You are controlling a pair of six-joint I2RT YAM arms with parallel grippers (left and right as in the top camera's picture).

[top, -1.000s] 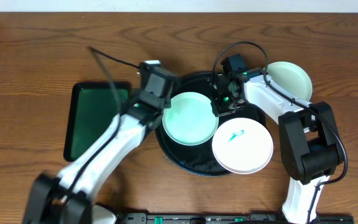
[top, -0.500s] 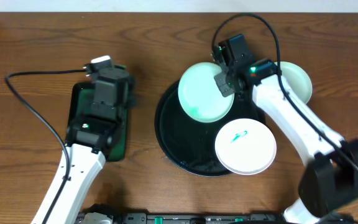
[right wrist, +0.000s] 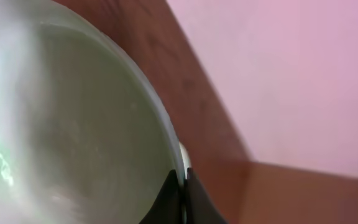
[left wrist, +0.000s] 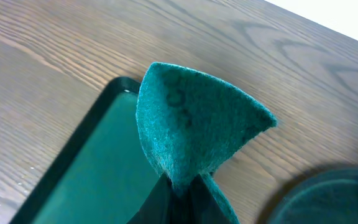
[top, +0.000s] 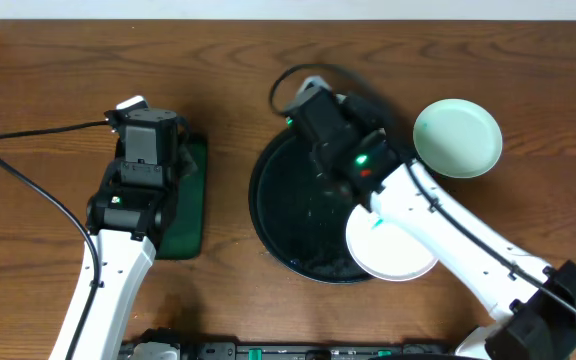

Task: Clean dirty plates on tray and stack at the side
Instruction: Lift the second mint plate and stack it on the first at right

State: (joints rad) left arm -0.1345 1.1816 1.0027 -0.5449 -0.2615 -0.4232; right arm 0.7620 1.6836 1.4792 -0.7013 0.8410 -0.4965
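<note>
Wiping needed both arms: left fingers (left wrist: 157, 205) clamp the cloth (left wrist: 197, 124) above the green tray (left wrist: 86, 174); right fingers (right wrist: 166, 202) pinch a mint plate (right wrist: 73, 124) by its rim over the black tray (top: 288, 210). The scrubbing is done; now stack it on the side plate (top: 456, 138).

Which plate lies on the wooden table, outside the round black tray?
The pale mint-cyan round plate at upper right; the white round plate overlaps the glossy black tray.

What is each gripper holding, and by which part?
Left gripper pinches a teal cloth by its bunched lower end; right gripper clamps a pale plate by its rim.
</note>
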